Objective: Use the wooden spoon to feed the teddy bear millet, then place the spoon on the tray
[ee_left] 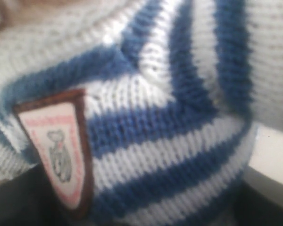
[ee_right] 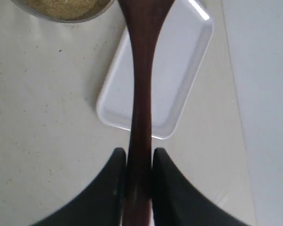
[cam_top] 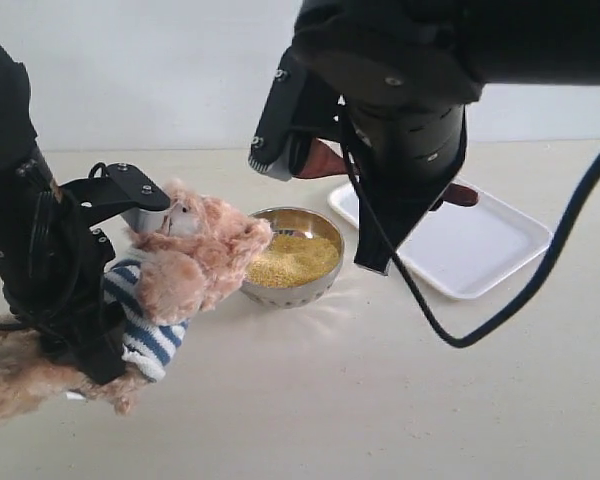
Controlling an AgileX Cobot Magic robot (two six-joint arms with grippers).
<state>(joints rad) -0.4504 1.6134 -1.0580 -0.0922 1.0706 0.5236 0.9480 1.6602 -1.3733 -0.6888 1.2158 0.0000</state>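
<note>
One teddy bear (cam_top: 195, 262), one tray (cam_top: 480, 250), one bowl (cam_top: 280, 295), seemingly one spoon (ee_right: 141, 108).

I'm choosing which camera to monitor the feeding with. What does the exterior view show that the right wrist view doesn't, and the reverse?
Only the exterior view shows the teddy bear, its head beside the steel bowl, and the left arm holding it. Only the right wrist view shows the right gripper shut on the wooden spoon by its handle. Both show the spoon, the millet in the bowl, and the white tray.
</note>
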